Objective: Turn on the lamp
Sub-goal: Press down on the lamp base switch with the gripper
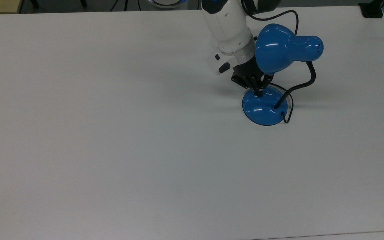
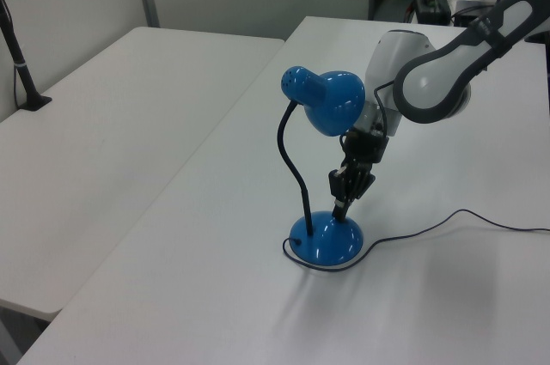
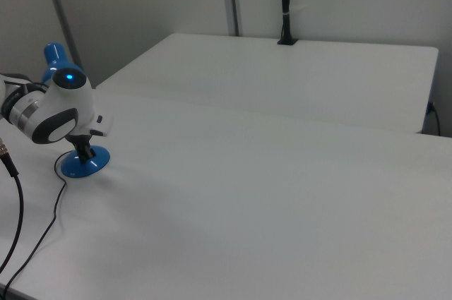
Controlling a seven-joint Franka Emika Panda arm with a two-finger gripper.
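The lamp stands at the top view's upper right. It has a glossy blue shade (image 1: 280, 50), a black bendy neck (image 1: 307, 81) and a round blue base (image 1: 263, 108). My gripper (image 1: 259, 93) points down from the white arm, its black fingers pressed together, shut on nothing. The tips touch the top of the base on its far side, just under the shade. In the left view the gripper (image 2: 339, 210) meets the base (image 2: 322, 243) to the right of the neck, below the shade (image 2: 331, 103). In the right view the base (image 3: 95, 162) sits beneath the arm. No glow shows under the shade.
The lamp's black cord (image 2: 430, 228) loops around the base and trails off across the white table (image 1: 112, 133) toward the left view's right. A second table (image 2: 103, 142) adjoins on the left view's left, with a black post (image 2: 21, 73) clamped to it.
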